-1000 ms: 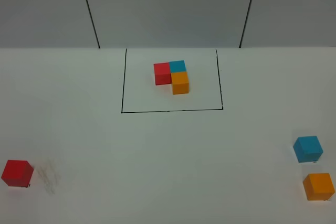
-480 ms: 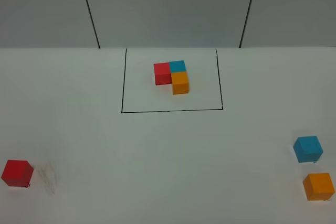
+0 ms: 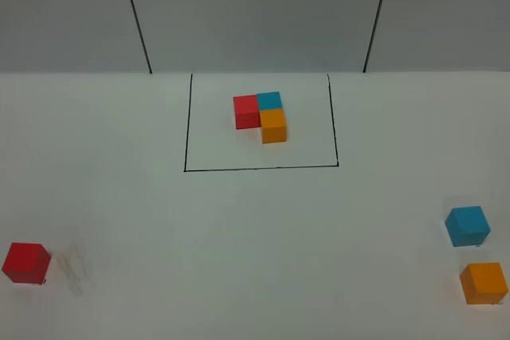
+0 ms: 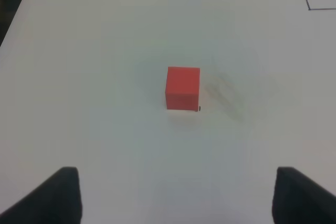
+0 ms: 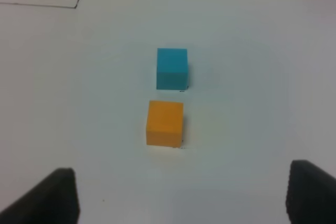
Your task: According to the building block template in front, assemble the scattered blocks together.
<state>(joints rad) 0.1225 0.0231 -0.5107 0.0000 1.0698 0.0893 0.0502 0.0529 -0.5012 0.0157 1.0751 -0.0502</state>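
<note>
Blocks scattered, both grippers empty.
left gripper (image 4: 176, 203) jaws wide apart, red cube (image 4: 182, 87) ahead of it on the table (image 3: 255, 260); right gripper (image 5: 184, 198) jaws apart, orange cube (image 5: 165, 123) ahead, blue cube (image 5: 171, 68) just beyond, not touching. template (image 3: 261, 115) far back-centre inside black outline (image 3: 259, 169).

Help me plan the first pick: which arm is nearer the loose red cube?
Left. The left fingers stand open with the loose red cube ahead between them; the right fingers face the blue cube and orange cube, across the table.
</note>
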